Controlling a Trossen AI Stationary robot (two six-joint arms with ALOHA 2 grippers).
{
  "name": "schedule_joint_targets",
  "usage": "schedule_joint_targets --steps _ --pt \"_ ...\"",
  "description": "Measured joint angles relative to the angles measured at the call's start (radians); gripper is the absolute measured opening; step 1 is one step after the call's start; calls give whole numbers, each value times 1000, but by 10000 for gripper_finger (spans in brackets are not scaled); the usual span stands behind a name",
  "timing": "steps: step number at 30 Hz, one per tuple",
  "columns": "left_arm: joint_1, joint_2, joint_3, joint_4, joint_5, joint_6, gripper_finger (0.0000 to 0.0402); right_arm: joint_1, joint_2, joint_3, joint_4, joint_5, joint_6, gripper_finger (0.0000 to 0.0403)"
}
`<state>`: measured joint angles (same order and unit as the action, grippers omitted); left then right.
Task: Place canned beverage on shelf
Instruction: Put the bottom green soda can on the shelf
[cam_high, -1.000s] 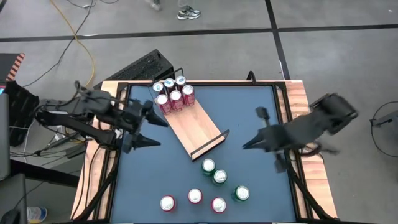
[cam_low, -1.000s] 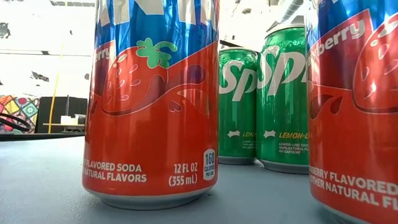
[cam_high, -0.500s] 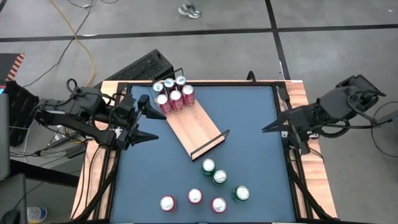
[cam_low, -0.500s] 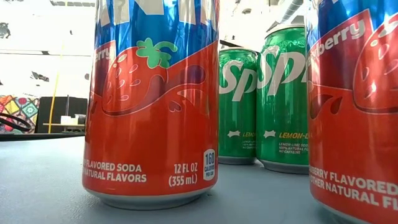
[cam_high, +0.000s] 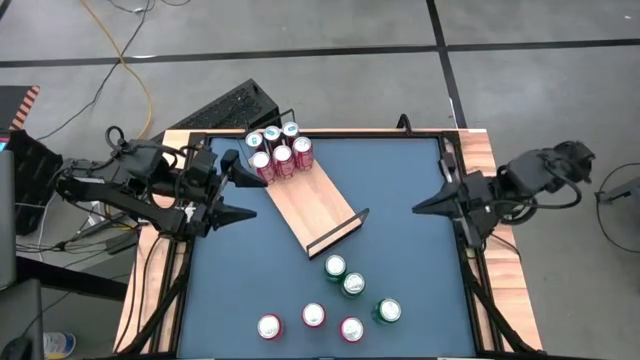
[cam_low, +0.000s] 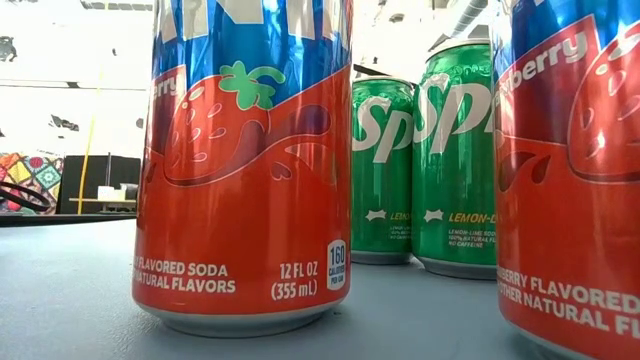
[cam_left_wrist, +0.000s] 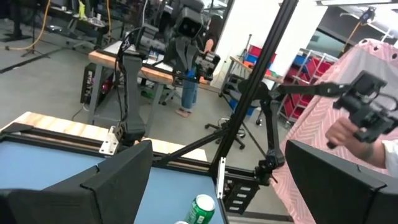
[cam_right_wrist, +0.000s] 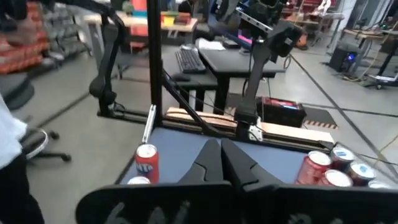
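The shelf (cam_high: 318, 212) is a light-wood board lying slantwise on the blue table, with several red and blue cans (cam_high: 278, 152) standing at its far end. Loose green cans (cam_high: 345, 276) and red cans (cam_high: 314, 316) stand on the table near its front edge. At the table's left side, left of the shelf, my left gripper (cam_high: 246, 190) is open and empty. My right gripper (cam_high: 420, 208) is shut on nothing above the table's right edge. The left wrist view shows a green can (cam_left_wrist: 200, 210) between the open fingers, far off.
A black rail frames the table (cam_high: 400, 170). The low view is filled by a red can (cam_low: 245, 160), two green cans (cam_low: 420, 160) and another red can (cam_low: 570, 170). Past the table's right side, a person (cam_left_wrist: 367, 130) holds a device. A keyboard (cam_high: 225, 105) lies past the table's left side.
My right gripper, still shut, has drawn back from over the table's middle right toward the right edge, its arm folding back. My left gripper has tipped up slightly and stays open. The cans and the shelf have not moved.
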<state>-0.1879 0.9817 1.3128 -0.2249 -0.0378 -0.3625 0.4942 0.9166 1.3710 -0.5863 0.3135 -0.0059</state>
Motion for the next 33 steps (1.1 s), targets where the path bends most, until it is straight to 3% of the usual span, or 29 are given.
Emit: schedule_joint_targets --steps 7,13,22,29,33 --pt "-5 6 0 1 -27 -26 352 1 -57 -155 132 0 102 1" --pt "-4 23 0 0 -46 -51 352 0 -28 -159 131 6 112 10" --pt "-44 74 0 24 -66 -71 352 -20 -11 -159 38 26 140 71" --pt "-91 148 0 86 -80 -69 352 -33 45 -159 41 28 63 78" --pt "-136 178 0 97 -80 -77 352 -47 93 -159 7 28 107 81"
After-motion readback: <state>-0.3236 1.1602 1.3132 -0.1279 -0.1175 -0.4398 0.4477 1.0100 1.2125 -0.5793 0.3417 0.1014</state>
